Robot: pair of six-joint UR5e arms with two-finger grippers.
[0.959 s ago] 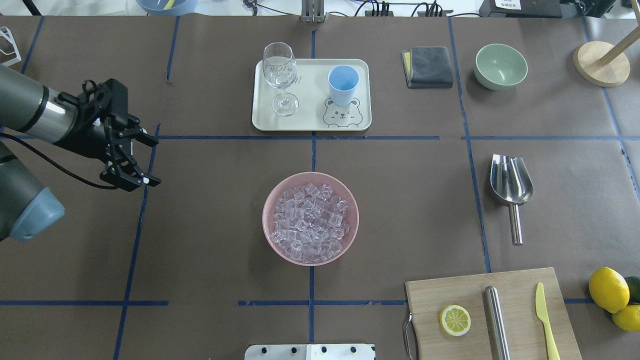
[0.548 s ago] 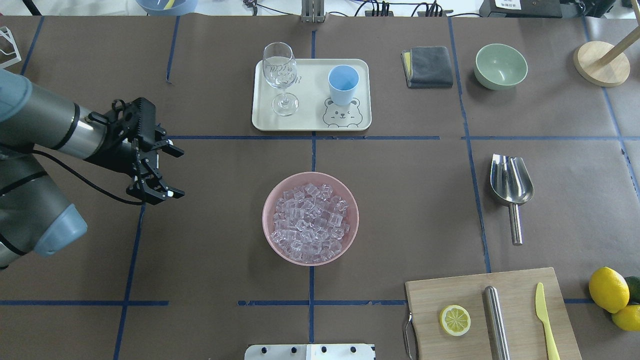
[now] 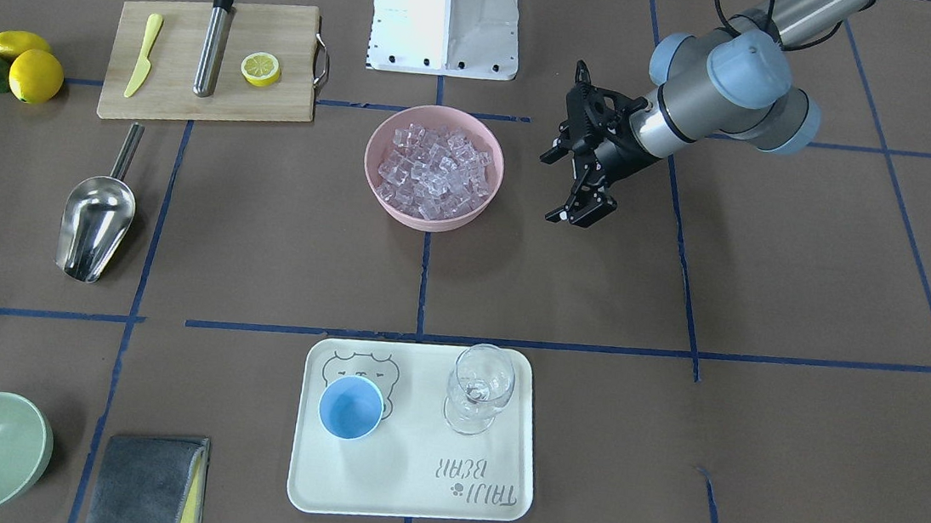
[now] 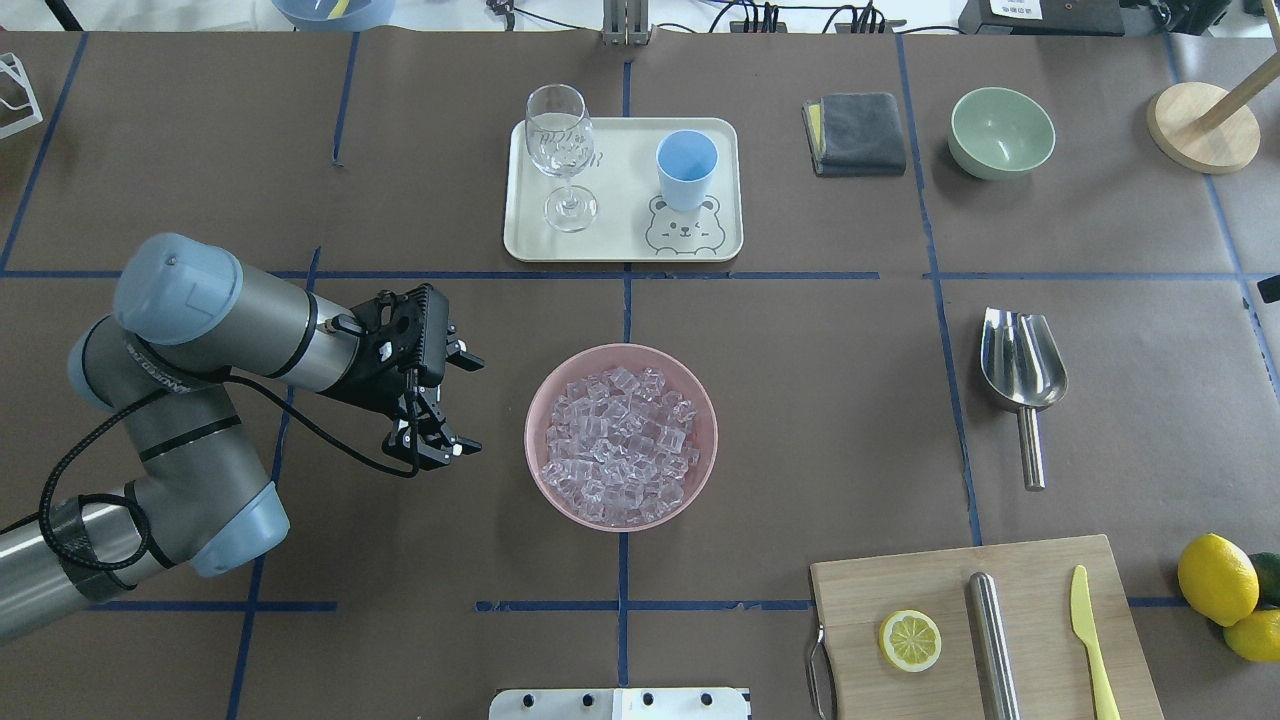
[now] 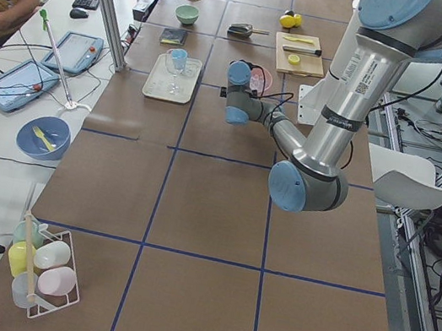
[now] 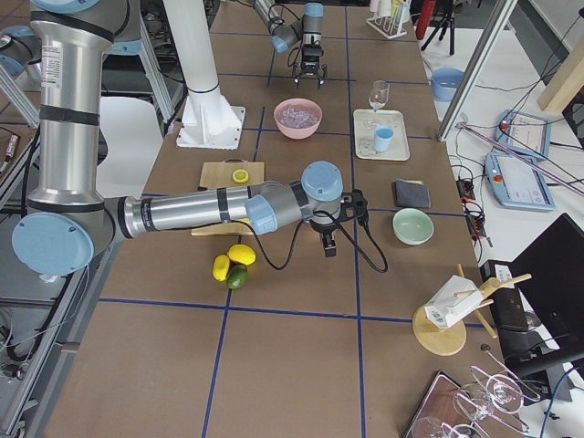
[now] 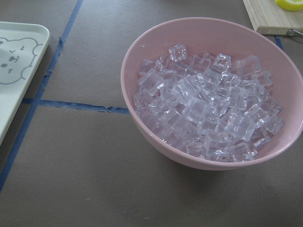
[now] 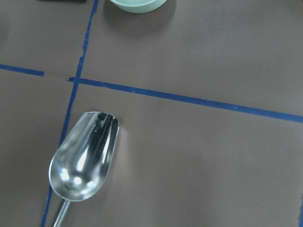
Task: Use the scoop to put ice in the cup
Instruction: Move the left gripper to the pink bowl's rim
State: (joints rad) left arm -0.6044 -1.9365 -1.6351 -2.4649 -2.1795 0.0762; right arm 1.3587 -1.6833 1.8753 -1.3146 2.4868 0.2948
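The ice (image 4: pixel 620 445) is heaped in a pink bowl (image 4: pixel 540 400) at mid-table and fills the left wrist view (image 7: pixel 208 109). The light-blue cup (image 4: pixel 687 165) stands upright on a white tray (image 4: pixel 620 245) beyond the bowl. The steel scoop (image 4: pixel 1022 365) lies flat on the table to the right, and the right wrist view looks down on it (image 8: pixel 85 163). My left gripper (image 4: pixel 478 405) is open and empty just left of the bowl. My right gripper (image 6: pixel 327 248) hovers near the scoop; it is open.
A stemmed glass (image 4: pixel 560 150) shares the tray. A grey cloth (image 4: pixel 856 132) and a green bowl (image 4: pixel 1001 132) are at the back right. A cutting board (image 4: pixel 900 580) with a lemon slice, steel cylinder and yellow knife is at the front right, next to lemons (image 4: pixel 1216 578).
My left arm has swung right across the table, bringing its open gripper from the far left to just beside the pink bowl. My right gripper has also moved a little. Nothing else has moved.
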